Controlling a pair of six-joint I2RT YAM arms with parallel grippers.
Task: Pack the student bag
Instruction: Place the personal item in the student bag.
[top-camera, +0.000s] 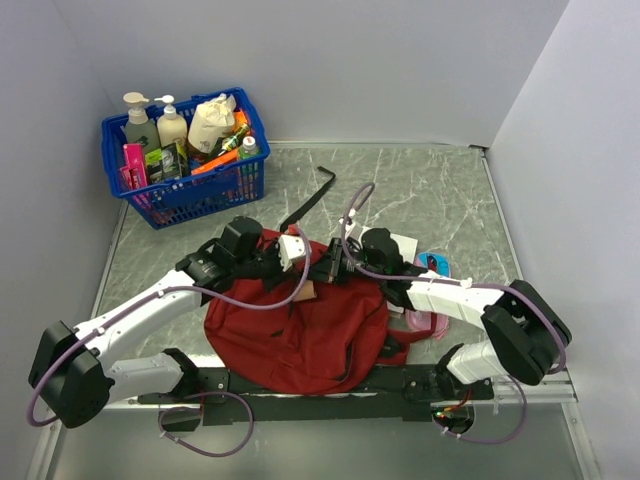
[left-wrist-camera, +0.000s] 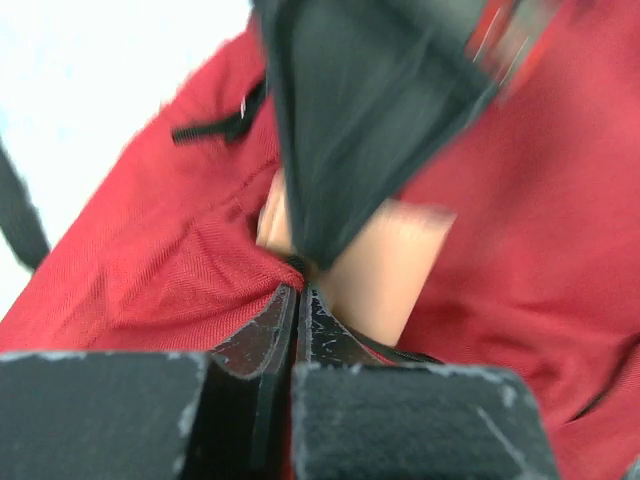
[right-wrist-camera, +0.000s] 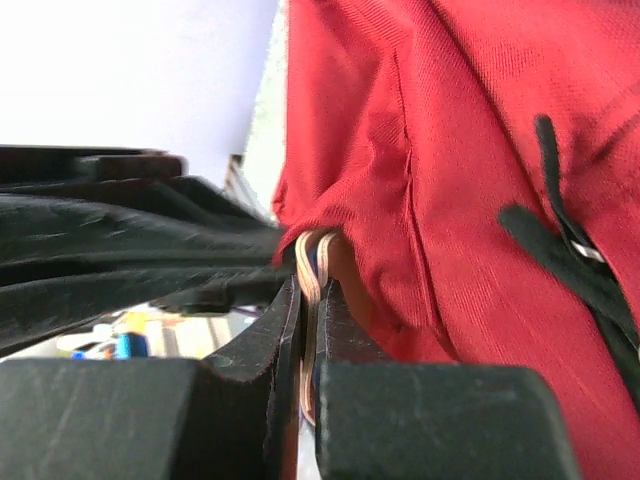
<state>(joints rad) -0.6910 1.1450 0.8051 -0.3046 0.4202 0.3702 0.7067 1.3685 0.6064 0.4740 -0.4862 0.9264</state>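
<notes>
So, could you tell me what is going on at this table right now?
Both arms are working on the student bag, which lies on the table in front of their bases. The left jaws are shut on a fold of its red fabric, beside a tan piece. The right jaws are shut on a thin pale strip at the bag's edge; what it is I cannot tell. The blue basket of bottles sits at the back left, untouched.

Matt, woven red cloth student bag (top-camera: 300, 340); smooth, faintly glossy marbled table (top-camera: 430, 190)
</notes>
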